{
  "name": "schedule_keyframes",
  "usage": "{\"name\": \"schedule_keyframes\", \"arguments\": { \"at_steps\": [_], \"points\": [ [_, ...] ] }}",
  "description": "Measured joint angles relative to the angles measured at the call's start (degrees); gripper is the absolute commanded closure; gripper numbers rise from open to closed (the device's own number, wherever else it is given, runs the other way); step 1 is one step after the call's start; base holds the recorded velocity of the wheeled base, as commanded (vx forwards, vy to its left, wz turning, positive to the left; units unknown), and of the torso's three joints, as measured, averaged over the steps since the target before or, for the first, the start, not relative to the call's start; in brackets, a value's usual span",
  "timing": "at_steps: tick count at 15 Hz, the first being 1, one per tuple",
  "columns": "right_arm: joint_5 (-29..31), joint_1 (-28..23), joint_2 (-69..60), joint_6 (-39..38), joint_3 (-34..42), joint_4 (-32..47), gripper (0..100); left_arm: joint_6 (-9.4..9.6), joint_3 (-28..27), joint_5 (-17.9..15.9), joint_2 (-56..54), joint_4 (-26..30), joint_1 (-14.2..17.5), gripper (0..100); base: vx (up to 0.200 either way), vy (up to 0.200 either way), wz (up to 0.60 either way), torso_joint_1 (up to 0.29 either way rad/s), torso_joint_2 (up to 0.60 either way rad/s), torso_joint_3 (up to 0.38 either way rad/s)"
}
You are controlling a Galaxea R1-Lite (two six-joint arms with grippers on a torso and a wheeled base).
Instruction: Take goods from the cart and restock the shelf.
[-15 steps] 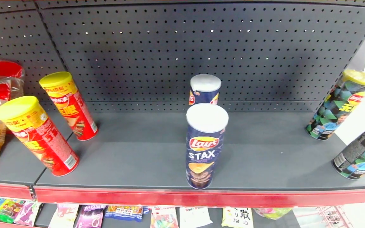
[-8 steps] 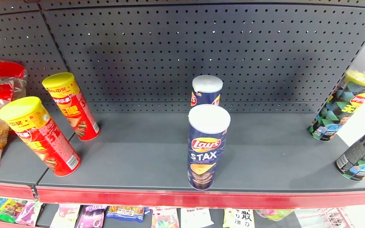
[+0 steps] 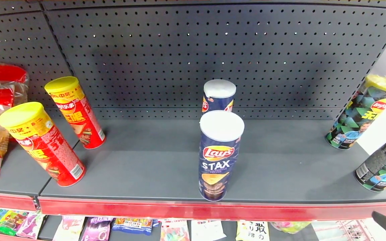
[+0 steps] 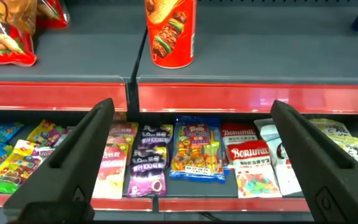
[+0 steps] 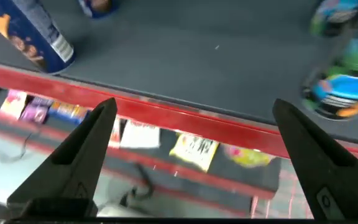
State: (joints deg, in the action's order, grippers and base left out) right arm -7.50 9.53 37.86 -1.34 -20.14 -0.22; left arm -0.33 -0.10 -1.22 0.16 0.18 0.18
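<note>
Left gripper point(image 4: 192, 104): jaws spread wide, empty, low before the front edge of the shelf point(image 3: 139, 167), facing the packets point(image 4: 194, 152) on the tier below. Two red cans point(image 3: 40, 144) stand at the shelf's left end. Two blue cans point(image 3: 219, 155) stand mid-shelf, one behind the other, the front one right at the front edge. Two green cans point(image 3: 360, 112) stand at the right end, the nearer by the front right corner. Right gripper point(image 5: 194, 104): also wide apart, empty, just before the front edge between blue and green cans. Risks, as judged: the front blue can is tall, narrow and on the brink, so a brush from a rising finger would tip it off. The right gripper could also clip the edge or the corner green can. Change: cans unmoved; the right gripper's dark tip has come into the head view's lower right corner.
</note>
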Motion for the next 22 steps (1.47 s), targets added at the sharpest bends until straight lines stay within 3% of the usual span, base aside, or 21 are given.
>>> {"name": "schedule_keyframes", "arguments": {
  "at_steps": [6,10,13,22],
  "points": [
    [-0.2,6.3,24.3,-1.6,-7.8,-3.6,0,0.0,0.0,0.0,0.0,0.0,0.0,0,0.0,0.0,0.0,0.0,0.0,0.0],
    [5.8,14.2,35.7,-4.0,-10.2,-10.0,0,0.0,0.0,0.0,0.0,0.0,0.0,0,0.0,0.0,0.0,0.0,0.0,0.0],
    [7.6,19.9,41.0,-4.8,-11.6,-11.4,0,0.01,0.0,0.0,0.0,0.0,0.0,0,0.0,0.0,0.0,0.0,0.0,0.0],
    [9.3,27.2,49.9,-4.8,-15.4,-14.7,0,0.0,0.0,0.0,0.0,0.0,0.0,0,0.0,0.0,0.0,0.0,0.0,0.0]
  ]
}}
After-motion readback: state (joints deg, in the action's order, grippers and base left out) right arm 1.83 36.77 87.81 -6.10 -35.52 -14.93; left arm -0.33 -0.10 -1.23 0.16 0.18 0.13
